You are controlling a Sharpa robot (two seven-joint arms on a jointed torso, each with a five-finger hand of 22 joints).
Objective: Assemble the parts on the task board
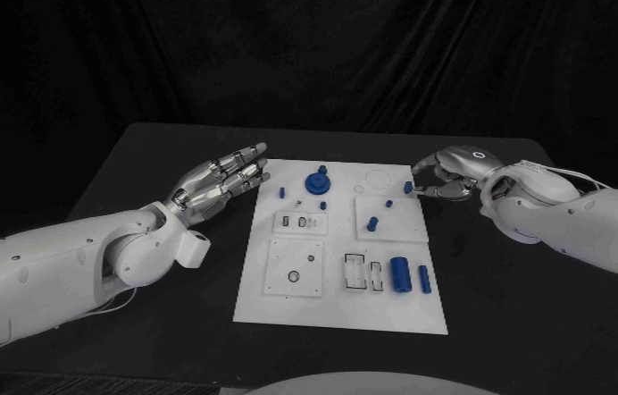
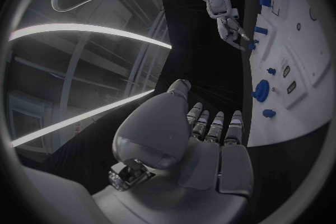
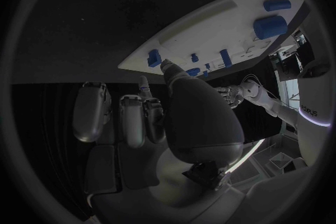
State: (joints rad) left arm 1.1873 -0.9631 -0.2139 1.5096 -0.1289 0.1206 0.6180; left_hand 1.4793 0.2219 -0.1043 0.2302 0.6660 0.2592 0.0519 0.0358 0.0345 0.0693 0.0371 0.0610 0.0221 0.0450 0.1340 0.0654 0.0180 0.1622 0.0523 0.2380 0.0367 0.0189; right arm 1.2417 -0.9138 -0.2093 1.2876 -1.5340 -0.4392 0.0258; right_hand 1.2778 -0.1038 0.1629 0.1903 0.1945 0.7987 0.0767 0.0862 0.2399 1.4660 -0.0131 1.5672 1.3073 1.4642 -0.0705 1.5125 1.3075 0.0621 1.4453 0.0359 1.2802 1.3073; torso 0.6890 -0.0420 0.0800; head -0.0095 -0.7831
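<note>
The task board (image 1: pixel 343 261) lies in the middle of the black table (image 1: pixel 515 306), long axis running near to far, with blue parts spread over it. The right hand (image 1: pixel 445 176) sits at the board's far right edge, fingers curled inward toward the board; a small blue part (image 1: pixel 408 187) stands on the board just beside its fingertips, on their left. Whether the fingers already pinch that piece or only touch it I cannot tell; in the right wrist view the thumb and fingers (image 3: pixel 143 115) are drawn close together, pointing at the board's edge. The left hand (image 1: pixel 226 180) hovers off the board's far left corner, fingers straight, fairly close together and holding nothing, with the round blue knob (image 1: pixel 317 183) and a small blue peg (image 1: pixel 281 179) a little to its right. Two upright-lying blue cylinders (image 1: pixel 401 274) rest in the near right part of the board, their long axes running near to far, well apart from both hands. By my judgement the right hand is much the nearer to the small part at the right edge, so the coming move turns on closing those fingers leftward onto it.
</note>
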